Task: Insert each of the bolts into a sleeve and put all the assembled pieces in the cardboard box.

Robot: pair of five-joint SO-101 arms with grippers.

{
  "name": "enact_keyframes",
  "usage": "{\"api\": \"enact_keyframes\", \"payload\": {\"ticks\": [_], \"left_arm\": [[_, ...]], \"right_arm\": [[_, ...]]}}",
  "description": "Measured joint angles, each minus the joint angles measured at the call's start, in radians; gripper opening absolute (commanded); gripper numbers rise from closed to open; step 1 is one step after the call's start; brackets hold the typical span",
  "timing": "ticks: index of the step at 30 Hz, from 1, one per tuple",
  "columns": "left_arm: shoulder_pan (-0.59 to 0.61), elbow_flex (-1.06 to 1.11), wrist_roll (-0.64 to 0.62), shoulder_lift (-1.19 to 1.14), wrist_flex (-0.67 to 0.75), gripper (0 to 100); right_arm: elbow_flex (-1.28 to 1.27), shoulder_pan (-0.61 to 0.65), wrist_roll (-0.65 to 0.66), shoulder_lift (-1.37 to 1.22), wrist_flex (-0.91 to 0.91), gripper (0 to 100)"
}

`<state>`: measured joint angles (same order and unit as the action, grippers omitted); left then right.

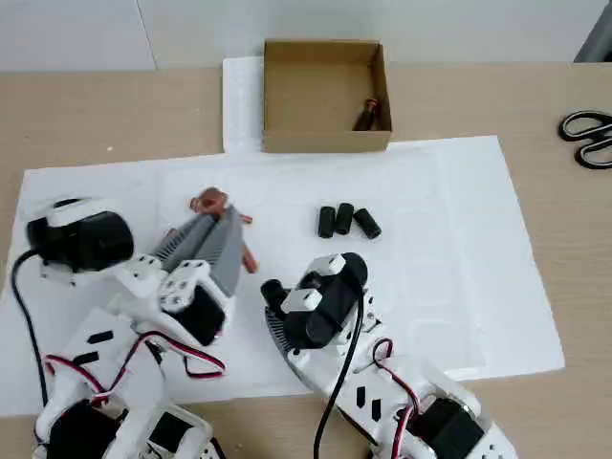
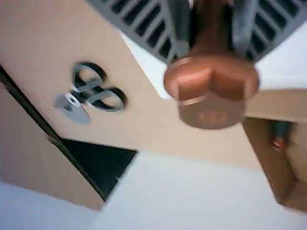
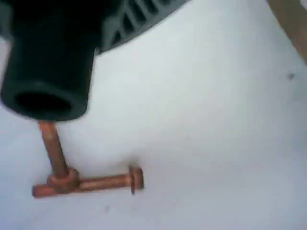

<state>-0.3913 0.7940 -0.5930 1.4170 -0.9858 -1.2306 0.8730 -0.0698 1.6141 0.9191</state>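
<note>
High view, left gripper [image 1: 215, 222]: closed on a copper bolt [image 1: 209, 202], whose head juts past the fingertips over the white sheet [image 1: 459, 287].
High view, right gripper [image 1: 279, 304]: clamped on a black sleeve [image 1: 272, 289], low over the sheet and near the left gripper.
High view, loose bolts [image 1: 251, 259]: copper ends peek out beside the left gripper, partly hidden under it.
High view, spare sleeves [image 1: 344, 219]: 3 lie side by side on the sheet, between the grippers and the box.
High view, box [image 1: 325, 139]: stands open at the sheet's far edge, with 1 assembled piece [image 1: 370, 115] in a corner.
High view, scissors [image 1: 588, 139]: lie on the bare table [image 1: 96, 115], well apart from the rest.
Left wrist view, bolt [image 2: 211, 88]: the hex head faces the camera and the shank is pinched between 2 grey fingers [image 2: 244, 19].
Left wrist view, backdrop: the scissors [image 2: 91, 93] lie on the table, and the box [image 2: 261, 139] shows the assembled piece [image 2: 279, 135] inside.
Right wrist view, sleeve [image 3: 48, 67]: held with its open bore toward the camera, above the sheet [image 3: 216, 120].
Right wrist view, loose bolts [image 3: 91, 183]: 2 lie on the sheet, touching in a T. The end of 1 meets the other's shank.
</note>
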Motion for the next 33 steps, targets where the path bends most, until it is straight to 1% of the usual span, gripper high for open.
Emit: {"api": "enact_keyframes", "payload": {"ticks": [3, 8, 21, 25, 33], "left_arm": [[-0.031, 0.0, -0.005, 0.0, 0.0, 0], [-0.04, 0.017, -0.005, 0.006, 0.0, 0], [-0.038, 0.046, -0.005, 0.0, 0.003, 0], [-0.038, 0.046, 0.0, 0.0, 0.003, 0], [-0.038, 0.046, 0.009, 0.0, 0.003, 0]], "right_arm": [[-0.017, 0.009, 0.0, 0.0, -0.071, 0.3], [-0.029, 0.017, 0.0, 0.0, -0.101, 0.3], [-0.029, 0.017, 0.0, 0.0, -0.078, 0.3], [-0.018, -0.011, 0.0, 0.0, -0.077, 0.3], [0.011, -0.02, 0.006, 0.0, -0.077, 0.3]]}}
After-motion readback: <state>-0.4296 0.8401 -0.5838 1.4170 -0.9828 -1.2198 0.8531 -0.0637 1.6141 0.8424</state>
